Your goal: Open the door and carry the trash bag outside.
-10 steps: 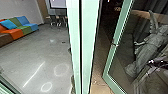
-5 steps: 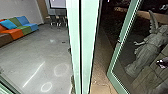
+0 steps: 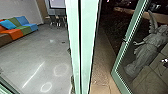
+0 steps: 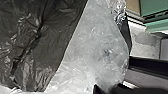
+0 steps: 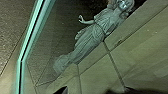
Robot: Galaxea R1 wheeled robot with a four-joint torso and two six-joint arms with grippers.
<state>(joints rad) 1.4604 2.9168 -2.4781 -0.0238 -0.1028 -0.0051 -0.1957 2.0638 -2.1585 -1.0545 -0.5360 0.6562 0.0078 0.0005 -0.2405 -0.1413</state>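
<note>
Vs. the earlier head view: glass door (image 3: 127, 41) has swung farther out to the R — gap between it and the pale green frame (image 3: 88, 37) is wider, w/ more paving (image 3: 103, 58) showing. R gripper (image 3: 164, 60) sits nearer the far R edge of the head view than it did; can't tell if it's open or closed.

Trash bag (image 4: 97, 45) is right by the L wrist cam: clear plastic, crumpled stuff inside, dark plastic (image 4: 37, 45) alongside. L gripper (image 4: 107, 90) is near it, state & grip can't be told.

Floor (image 3: 35, 57) on L is smooth grey w/ pale rings and a light streak. Room: couch (image 3: 18, 28) in brown, orange, green & blue, far L, by a light wall (image 3: 21, 7); screen (image 3: 57, 3) at the far end. R side is dark outdoors — winged, robed statue (image 3: 147, 51) seen thru the door glass, pale slabs (image 3: 147, 80) near it.
</note>
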